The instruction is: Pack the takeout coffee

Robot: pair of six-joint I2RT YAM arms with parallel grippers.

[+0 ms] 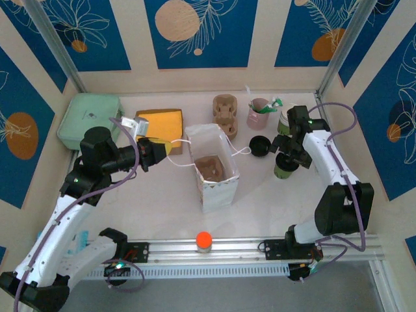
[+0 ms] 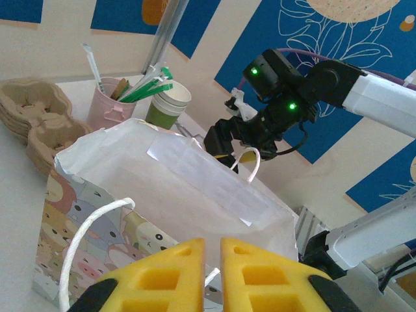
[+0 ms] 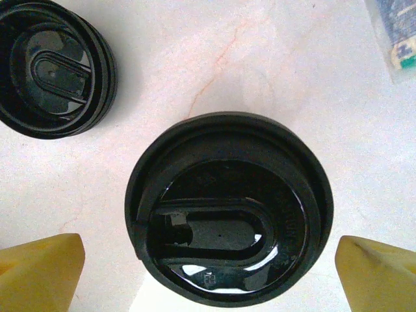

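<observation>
The takeout coffee [image 3: 227,208], an olive-green cup under a round black lid, stands on the table at the right [image 1: 284,171]. My right gripper [image 3: 209,273] hangs straight above it [image 1: 286,153], open, with one yellow finger on either side of the lid and neither touching it. A white paper bag [image 1: 213,170] with cartoon print stands open at the table's middle, a brown cardboard carrier inside it. My left gripper [image 1: 170,147] is to the bag's left and is nearly shut [image 2: 212,242], not holding the bag's white string handle [image 2: 91,218], which sticks out to the left.
A loose black lid [image 3: 55,68] lies just left of the coffee [image 1: 259,146]. Behind stand a pink cup with straws [image 1: 261,114], lidless green cups [image 2: 168,104] and stacked cardboard carriers [image 1: 225,112]. A mint box [image 1: 90,120] and an orange pad [image 1: 159,122] sit at the back left.
</observation>
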